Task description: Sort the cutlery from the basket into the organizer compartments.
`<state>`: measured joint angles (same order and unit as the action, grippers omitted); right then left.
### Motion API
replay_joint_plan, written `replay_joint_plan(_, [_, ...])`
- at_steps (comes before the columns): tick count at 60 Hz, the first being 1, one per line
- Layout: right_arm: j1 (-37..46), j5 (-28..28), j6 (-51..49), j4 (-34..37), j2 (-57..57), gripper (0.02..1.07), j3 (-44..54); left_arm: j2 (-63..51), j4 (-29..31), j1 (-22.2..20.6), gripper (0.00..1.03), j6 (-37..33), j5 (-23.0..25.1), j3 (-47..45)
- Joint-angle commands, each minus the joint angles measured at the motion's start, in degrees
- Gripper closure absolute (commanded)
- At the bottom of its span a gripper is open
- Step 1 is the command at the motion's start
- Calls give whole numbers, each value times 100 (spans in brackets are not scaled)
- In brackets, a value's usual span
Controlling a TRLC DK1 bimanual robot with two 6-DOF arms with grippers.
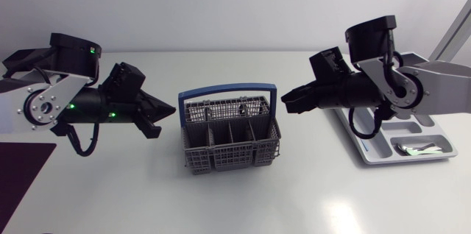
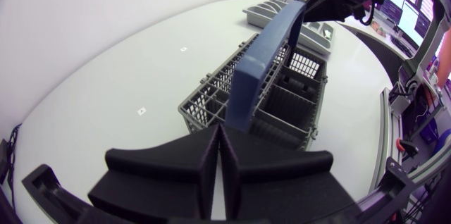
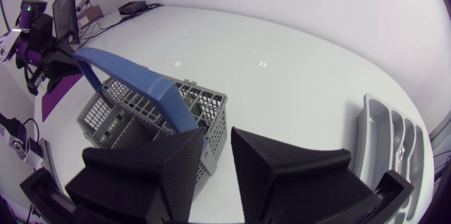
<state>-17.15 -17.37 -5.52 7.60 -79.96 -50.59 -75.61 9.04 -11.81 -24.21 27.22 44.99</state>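
Grey lattice-plastic basket (image 1: 230,146) sits mid-view on the bench (image 1: 221,204), its blue hoop handle (image 1: 228,89) running 9-to-3. The right tool (image 1: 288,100) is at its 2 o'clock, narrow gap, empty, and likely better placed. The left tool (image 1: 160,114) is at 9 o'clock, pressed closed. The smooth organizer (image 1: 368,149) lies at 3 o'clock.

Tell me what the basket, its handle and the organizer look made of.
The basket looks like matte grey plastic, moulded as an open grid. Its handle seems smooth blue plastic, a flat band. The organizer is probably light grey plastic, with rounded moulded compartments. The cutlery lying in it glints like polished metal.
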Motion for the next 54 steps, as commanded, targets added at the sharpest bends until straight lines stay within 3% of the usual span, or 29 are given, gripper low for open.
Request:
replay_joint_plan(1, [-34,-12,165,-92,-230,73,-206,-234,-148,-49,100,-40,81,212])
replay_joint_plan(39, [-280,-21,297,-206,-591,74,-276,-1377,-464,-339,100,48,20,1003])
replay_joint_plan(49, [-351,-12,306,-197,-520,90,-197,-1403,-473,-295,100,21,-24,1038])
replay_joint_plan(54, [-351,-12,306,-188,-485,101,-162,-1342,-429,-67,100,-14,-24,1020])
